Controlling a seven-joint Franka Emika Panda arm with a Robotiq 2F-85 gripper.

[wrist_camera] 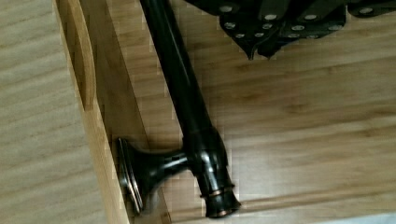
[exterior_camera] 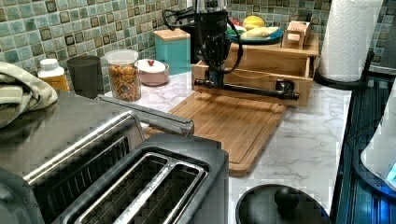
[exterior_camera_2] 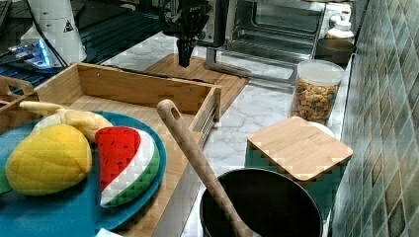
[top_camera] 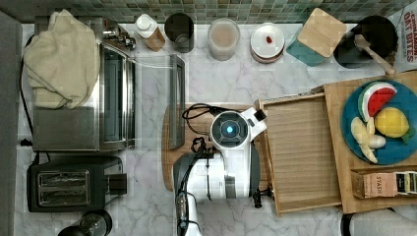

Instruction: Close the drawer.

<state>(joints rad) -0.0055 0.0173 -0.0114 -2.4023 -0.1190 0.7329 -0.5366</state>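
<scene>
The drawer (top_camera: pixel 300 152) stands pulled out over the marble tabletop (top_camera: pixel 221 81), and the end effector (exterior_camera: pixel 218 77), its fingers nearly together and holding nothing, hangs beside the dark bar handle (wrist_camera: pixel 184 107), seemingly to push it shut.

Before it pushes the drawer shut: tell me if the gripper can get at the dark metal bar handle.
Probably yes. The gripper hangs right at the dark metal bar handle on the front of the pulled-out light wooden drawer, above the wooden cutting board. Nothing stands between them.
</scene>
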